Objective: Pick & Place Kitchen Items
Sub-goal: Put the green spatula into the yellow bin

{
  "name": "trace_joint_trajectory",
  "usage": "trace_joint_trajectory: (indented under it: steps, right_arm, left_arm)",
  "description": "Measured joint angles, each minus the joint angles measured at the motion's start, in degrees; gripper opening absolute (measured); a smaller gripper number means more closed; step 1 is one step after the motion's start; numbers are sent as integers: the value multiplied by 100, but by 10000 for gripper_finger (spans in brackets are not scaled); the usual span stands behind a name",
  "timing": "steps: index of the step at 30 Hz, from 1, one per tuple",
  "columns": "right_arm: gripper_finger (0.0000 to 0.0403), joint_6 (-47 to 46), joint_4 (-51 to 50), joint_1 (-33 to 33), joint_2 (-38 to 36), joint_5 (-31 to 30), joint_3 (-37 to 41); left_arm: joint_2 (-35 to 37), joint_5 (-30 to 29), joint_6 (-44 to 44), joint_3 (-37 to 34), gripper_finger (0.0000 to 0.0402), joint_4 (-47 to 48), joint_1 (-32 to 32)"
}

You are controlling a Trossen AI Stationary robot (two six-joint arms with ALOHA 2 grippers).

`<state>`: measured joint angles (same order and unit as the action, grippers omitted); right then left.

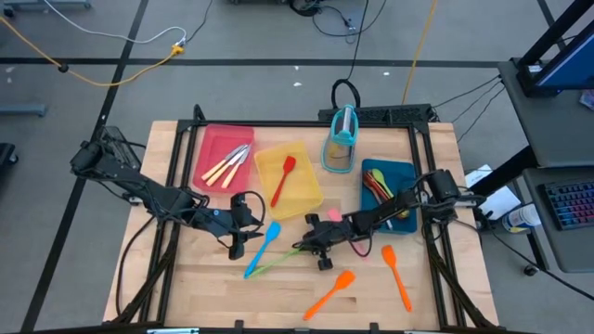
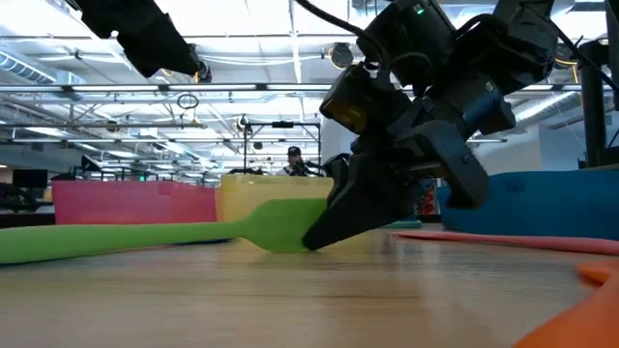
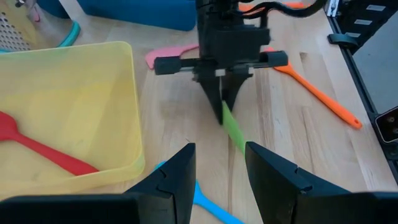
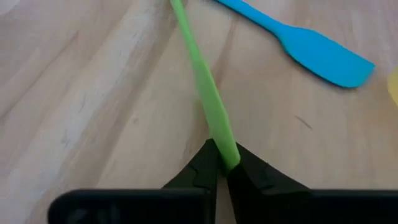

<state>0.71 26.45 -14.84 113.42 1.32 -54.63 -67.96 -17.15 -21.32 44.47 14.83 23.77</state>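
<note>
A green spatula (image 1: 278, 262) lies near the table's middle front. My right gripper (image 1: 320, 249) is shut on its broad end. It also shows in the low view (image 2: 145, 237) and the right wrist view (image 4: 205, 81). My left gripper (image 3: 217, 177) is open, raised well above the table near a blue spatula (image 1: 264, 247), touching nothing. Two orange spatulas (image 1: 331, 293) (image 1: 396, 275) lie on the wood at the front right. A pink utensil (image 1: 327, 217) lies behind my right gripper. My right gripper pinches the green spatula's broad end (image 4: 225, 149) between its two fingertips. The fingers (image 2: 334, 217) slant down from above and from the table's right, in line with the spatula. The spatula lies nearly flat and low, its handle (image 2: 97, 242) reaching away over the table.
A red tray (image 1: 223, 153) with cream-handled knives, a yellow tray (image 1: 302, 186) with a red spatula (image 1: 282, 178) and a blue tray (image 1: 394, 172) with several utensils stand at the back. A teal-framed holder (image 1: 341, 139) stands between the yellow and blue trays.
</note>
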Motion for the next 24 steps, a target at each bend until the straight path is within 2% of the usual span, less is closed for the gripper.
trace_joint_trajectory:
  steps: [4, 8, 12, 17, 22, 24]
  right_arm:
    - [7, 0, -64, -222, -279, -158, 5]
    - [8, -9, -608, -469, -783, -1051, 0]
    - [8, -341, -1656, -717, -1375, -2067, -2]
    - [8, -867, -2663, -1037, -2087, -3912, -4]
    - [8, -475, -2698, -1114, -2396, -6333, -6]
    - [8, -239, -2451, -985, -2393, -6813, -6]
  left_arm:
    - [0, 0, -11, 0, 143, 1, 0]
    - [0, 0, -43, 0, 143, 0, 0]
    - [0, 0, -130, 0, 143, -2, 0]
    - [0, 2, -137, 0, 143, -6, 0]
    - [0, 0, -129, 2, 143, -9, 0]
    - [0, 0, -114, 2, 143, -14, 0]
